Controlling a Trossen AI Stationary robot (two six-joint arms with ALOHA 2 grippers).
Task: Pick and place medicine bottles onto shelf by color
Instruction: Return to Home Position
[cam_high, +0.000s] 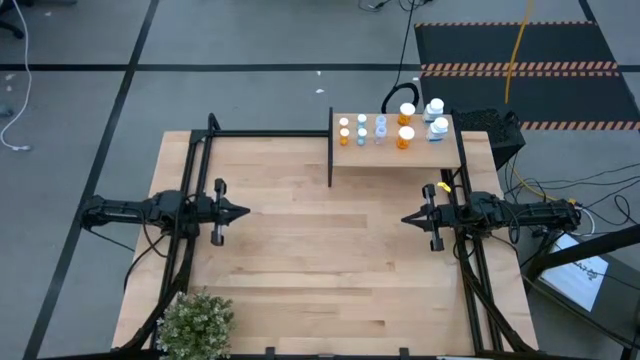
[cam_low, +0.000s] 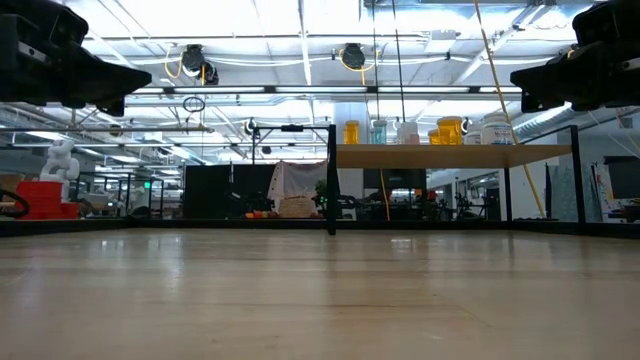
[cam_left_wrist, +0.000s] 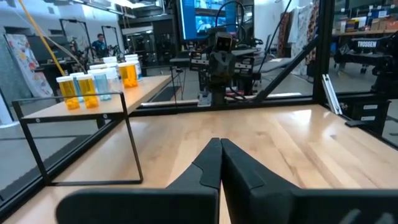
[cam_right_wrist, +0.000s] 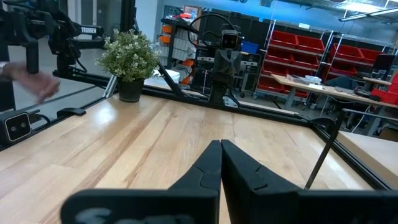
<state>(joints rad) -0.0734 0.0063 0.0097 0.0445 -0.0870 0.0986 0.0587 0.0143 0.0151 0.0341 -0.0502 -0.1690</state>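
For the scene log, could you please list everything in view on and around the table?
table: one, light wood, centre
shelf: one, light wood, table's far right corner
orange bottles: four, white-capped, on the shelf
pale blue bottles: about six, white-capped, on the shelf
potted plant: one, green, table's near left corner
floor mat: one, black, orange-striped edges, beyond the table
left tool: one, dark, shut, above table's left side
right tool: one, dark, shut, above table's right side
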